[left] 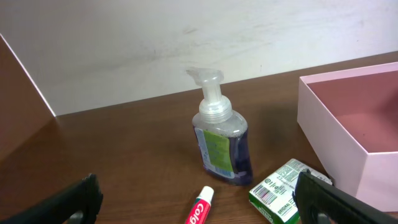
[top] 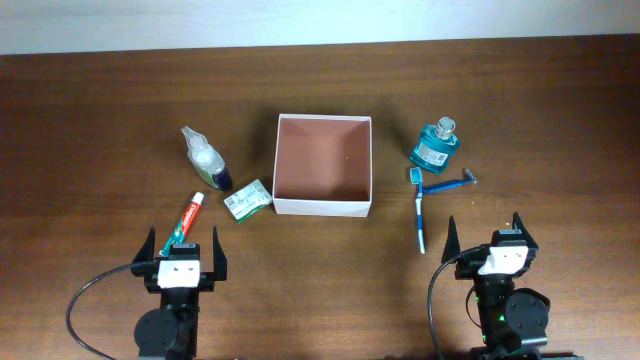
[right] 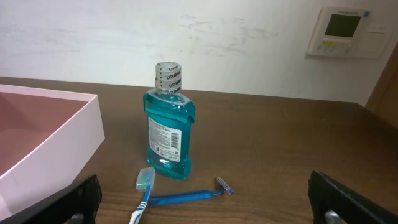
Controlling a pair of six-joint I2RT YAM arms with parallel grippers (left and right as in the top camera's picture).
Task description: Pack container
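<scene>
The container (top: 323, 208), a square shallow white box with a reddish-brown inside, stands open and empty mid-table; it also shows in the left wrist view (left: 336, 134) and the right wrist view (right: 81, 127). Left of it lie a clear soap pump bottle (top: 206, 158) (left: 221, 137), a red toothpaste tube (top: 186, 219) (left: 199, 210) and a green-white packet (top: 247, 199) (left: 280, 193). Right of it stand a teal mouthwash bottle (top: 436, 143) (right: 168, 124), a blue razor (top: 448, 184) (right: 186, 196) and a toothbrush (top: 419, 210) (right: 143, 193). My left gripper (top: 184, 243) (left: 199, 205) and right gripper (top: 485, 232) (right: 205, 205) are open and empty near the front edge.
A white wall runs behind the brown wooden table's (top: 100, 120) far edge. A wall thermostat (right: 345, 31) shows at the upper right of the right wrist view.
</scene>
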